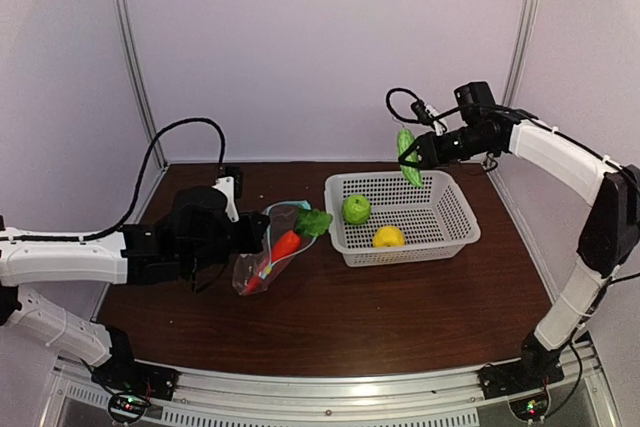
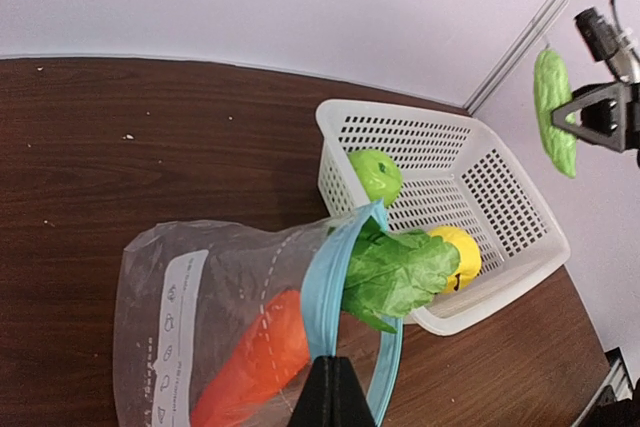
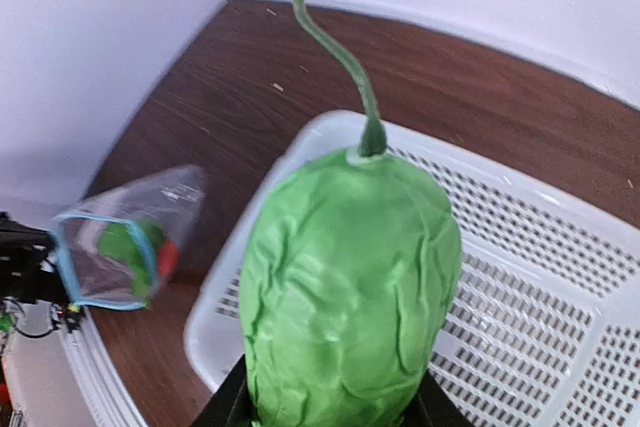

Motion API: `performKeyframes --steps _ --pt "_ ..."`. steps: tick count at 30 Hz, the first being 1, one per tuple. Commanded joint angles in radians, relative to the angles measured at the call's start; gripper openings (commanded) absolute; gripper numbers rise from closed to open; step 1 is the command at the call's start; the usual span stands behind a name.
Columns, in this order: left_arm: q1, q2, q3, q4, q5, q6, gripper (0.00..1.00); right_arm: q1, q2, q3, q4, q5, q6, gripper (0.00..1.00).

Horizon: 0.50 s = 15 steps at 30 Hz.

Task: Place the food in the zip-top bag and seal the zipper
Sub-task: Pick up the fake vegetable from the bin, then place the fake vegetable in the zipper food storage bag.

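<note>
The clear zip-top bag (image 1: 262, 259) lies left of centre with the red carrot (image 1: 285, 245) inside and its leafy top (image 2: 395, 272) poking out of the mouth. My left gripper (image 2: 335, 365) is shut on the teal-blue zipper (image 2: 325, 282) at the mouth edge, holding it up. My right gripper (image 3: 330, 402) is shut on the green oblong vegetable (image 3: 350, 287) and holds it in the air over the basket. The green apple (image 1: 356, 209) and the yellow lemon (image 1: 388, 237) lie in the basket.
A white perforated basket (image 1: 410, 252) stands right of the bag, its left wall close to the bag's mouth. Pale walls and metal posts enclose the dark wooden table (image 1: 400, 317) at the back and sides.
</note>
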Motion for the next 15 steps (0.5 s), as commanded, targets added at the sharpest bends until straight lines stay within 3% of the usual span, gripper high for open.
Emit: performKeyframes --steps 1,6,15 --pt "0.008 0.039 0.046 0.046 0.045 -0.006 0.00 0.090 -0.092 -0.118 0.309 -0.288 0.128 0.17" --pt "0.008 0.061 0.058 0.059 0.062 -0.063 0.00 0.270 -0.125 -0.219 0.579 -0.290 0.274 0.15" --pt "0.009 0.056 0.044 0.116 0.104 -0.207 0.00 0.487 -0.063 -0.236 0.661 -0.140 0.213 0.15"
